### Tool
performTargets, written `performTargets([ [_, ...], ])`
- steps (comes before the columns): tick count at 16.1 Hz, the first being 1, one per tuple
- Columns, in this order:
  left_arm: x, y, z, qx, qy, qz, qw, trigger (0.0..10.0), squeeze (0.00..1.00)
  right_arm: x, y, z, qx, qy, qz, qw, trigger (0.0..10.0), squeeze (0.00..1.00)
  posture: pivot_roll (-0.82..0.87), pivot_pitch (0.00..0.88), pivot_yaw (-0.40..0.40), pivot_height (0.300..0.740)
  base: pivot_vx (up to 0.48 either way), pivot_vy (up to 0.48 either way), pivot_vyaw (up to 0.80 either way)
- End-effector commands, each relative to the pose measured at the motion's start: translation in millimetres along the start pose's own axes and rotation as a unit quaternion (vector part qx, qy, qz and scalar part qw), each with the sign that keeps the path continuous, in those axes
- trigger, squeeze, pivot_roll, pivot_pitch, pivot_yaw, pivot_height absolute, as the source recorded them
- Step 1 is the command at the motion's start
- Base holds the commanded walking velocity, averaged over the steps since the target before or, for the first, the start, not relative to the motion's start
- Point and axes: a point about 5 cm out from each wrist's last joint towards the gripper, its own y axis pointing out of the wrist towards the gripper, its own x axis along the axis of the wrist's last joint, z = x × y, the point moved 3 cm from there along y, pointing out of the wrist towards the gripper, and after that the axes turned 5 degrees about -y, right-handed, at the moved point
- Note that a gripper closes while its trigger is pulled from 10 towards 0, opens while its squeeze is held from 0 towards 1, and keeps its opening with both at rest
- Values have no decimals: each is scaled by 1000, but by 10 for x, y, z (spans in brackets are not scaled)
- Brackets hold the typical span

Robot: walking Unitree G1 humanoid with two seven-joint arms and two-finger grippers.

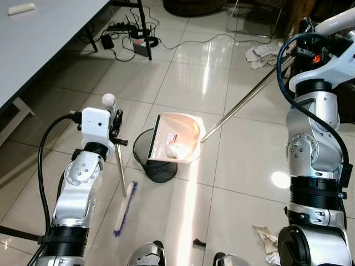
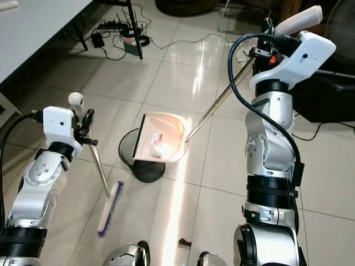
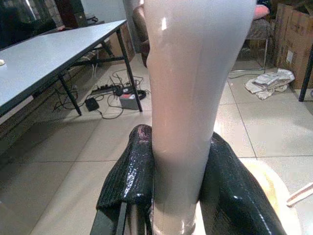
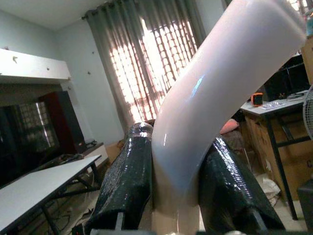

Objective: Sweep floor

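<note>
Glossy beige floor tiles (image 1: 183, 83); cables (image 1: 133, 30) under a tabletop (image 1: 50, 33). Left end effector (image 3: 171, 196) clamps the broom (image 1: 125, 208). Right end effector (image 4: 171, 196) clamps the dustpan (image 1: 177, 138) over a bin (image 1: 145, 158).

Dustpan (image 1: 177, 137) over bin, broom (image 1: 125, 206) alongside

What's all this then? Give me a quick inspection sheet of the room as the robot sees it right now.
Surface: glossy beige tiled floor, sunlit streak.
Job's things: pink dustpan on a long metal handle, raised over a black mesh bin, white crumpled trash inside the pan; broom with purple bristles, head on the floor.
Clutter: crumpled paper by the robot's right leg; a small dark scrap near its feet; white rags farther off.
Grippers: left gripper shut on the broom's handle; right gripper shut on the dustpan's handle.
Cables: power strip and loose cords under the table.
Surroundings: grey table, curtained window.
</note>
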Motion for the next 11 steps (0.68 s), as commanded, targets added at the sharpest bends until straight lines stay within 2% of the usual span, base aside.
performTargets([
  [1, 56, 12, 49, 4, 14, -11, 1000, 10000, 0, 141, 15, 23, 5, 12, -26, 1000, 10000, 0, 24, 90, 80, 740, 356, 0, 0],
  [3, 42, 1, 71, 7, 14, -9, 1000, 10000, 0, 144, 20, 19, 5, 8, -25, 1000, 10000, 0, 24, 82, 79, 740, 364, 0, 0],
  [4, 42, 3, 76, 8, 14, -10, 1000, 10000, 0, 133, 24, 34, 13, -12, -22, 1000, 10000, 0, 21, 82, 82, 740, 364, 0, 0],
  [7, 33, 7, 73, 5, 13, -10, 1000, 10000, 0, 114, 26, 15, 7, -17, -18, 1000, 10000, 0, 17, 65, 85, 740, 382, 0, 800],
  [9, 33, 26, 68, 4, 12, -11, 1000, 10000, 0, 116, 32, -26, -5, 2, -19, 1000, 10000, 0, 12, 61, 87, 740, 394, 0, 0],
  [11, 44, 49, 56, 4, 9, -13, 1000, 10000, 0, 132, 39, -42, -5, -3, -22, 1000, 10000, 0, 9, 56, 91, 740, 398, 0, 0],
])
